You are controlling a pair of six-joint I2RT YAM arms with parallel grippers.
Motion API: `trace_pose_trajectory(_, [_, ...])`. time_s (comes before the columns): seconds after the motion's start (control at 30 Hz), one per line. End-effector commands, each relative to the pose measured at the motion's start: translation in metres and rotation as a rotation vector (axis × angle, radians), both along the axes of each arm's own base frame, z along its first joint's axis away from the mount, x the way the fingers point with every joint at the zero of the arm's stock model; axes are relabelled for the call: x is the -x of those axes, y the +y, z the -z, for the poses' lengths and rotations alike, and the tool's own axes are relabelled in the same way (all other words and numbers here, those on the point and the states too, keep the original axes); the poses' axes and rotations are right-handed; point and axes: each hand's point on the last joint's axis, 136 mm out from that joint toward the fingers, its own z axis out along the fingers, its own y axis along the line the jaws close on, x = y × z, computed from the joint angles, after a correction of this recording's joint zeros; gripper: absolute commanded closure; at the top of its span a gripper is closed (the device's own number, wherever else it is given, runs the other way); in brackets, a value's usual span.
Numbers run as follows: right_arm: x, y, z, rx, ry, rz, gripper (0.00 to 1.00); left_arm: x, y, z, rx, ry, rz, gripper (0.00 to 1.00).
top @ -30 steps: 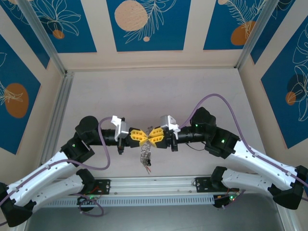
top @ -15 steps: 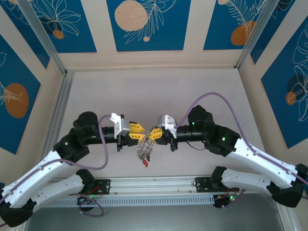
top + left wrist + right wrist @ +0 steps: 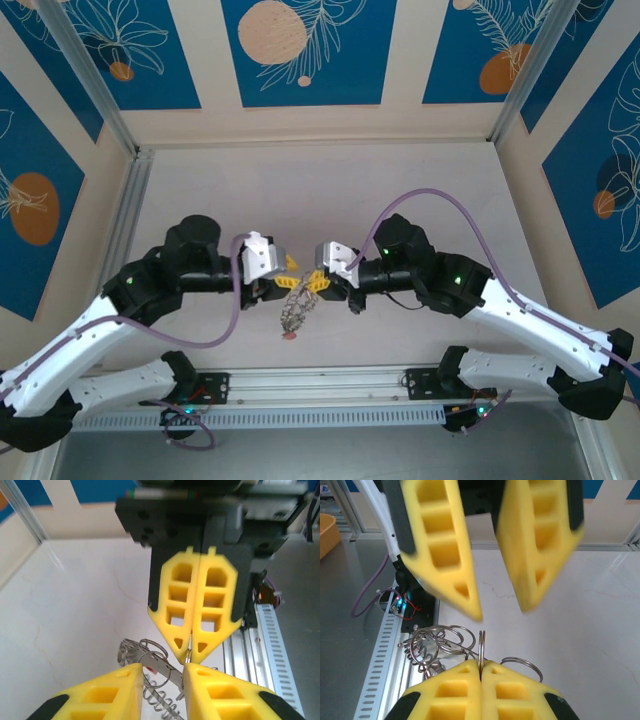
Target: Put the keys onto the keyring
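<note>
Metal keyring [image 3: 481, 644] pinched in right gripper [image 3: 481, 667], at parted left gripper [image 3: 162, 668] tips.

The top external camera looks steeply down from above and behind the arm bases [image 3: 195, 385] at the bottom edge, far enough off to take in the whole table [image 3: 450, 190]. Each wrist camera sits close behind its own yellow fingers and faces the other arm: the left gripper [image 3: 161, 670] rises from the bottom edge opposite the right gripper [image 3: 191, 651], and the right wrist view mirrors this. All three views share the keyring [image 3: 297, 310] between the grippers and the aluminium rail [image 3: 320, 380].
</note>
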Motion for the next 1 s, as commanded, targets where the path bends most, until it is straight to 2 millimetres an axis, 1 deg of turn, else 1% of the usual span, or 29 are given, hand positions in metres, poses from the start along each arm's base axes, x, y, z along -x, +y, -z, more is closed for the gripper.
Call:
trace_pose_trajectory(0.0, [0.004, 0.003, -0.02, -0.037, -0.038, -0.024, 1.0, 0.005, 0.002, 0.003, -0.044, -0.015, 0.02, 0.73])
trace_pose_trajectory(0.13, [0.004, 0.005, -0.018, -0.028, -0.039, -0.029, 1.0, 0.001, 0.001, 0.008, -0.062, -0.019, 0.01, 0.73])
trace_pose_trajectory(0.27, [0.003, 0.006, -0.02, -0.031, -0.044, -0.026, 1.0, 0.003, 0.0, 0.012, -0.073, -0.014, 0.018, 0.73])
trace_pose_trajectory(0.5, [-0.001, 0.006, -0.017, -0.018, -0.051, -0.009, 1.0, 0.014, 0.004, 0.002, -0.042, -0.021, 0.049, 0.72])
trace_pose_trajectory(0.63, [-0.002, 0.007, -0.015, -0.013, -0.047, -0.009, 1.0, 0.02, 0.006, 0.003, -0.044, -0.004, 0.069, 0.72])
trace_pose_trajectory(0.8, [-0.001, 0.008, -0.019, -0.024, -0.047, -0.019, 1.0, 0.017, 0.003, 0.009, -0.051, 0.01, 0.063, 0.72])
trace_pose_trajectory(0.97, [0.0, 0.009, -0.019, -0.025, -0.046, -0.025, 1.0, 0.013, -0.001, 0.009, -0.038, -0.001, 0.055, 0.72])
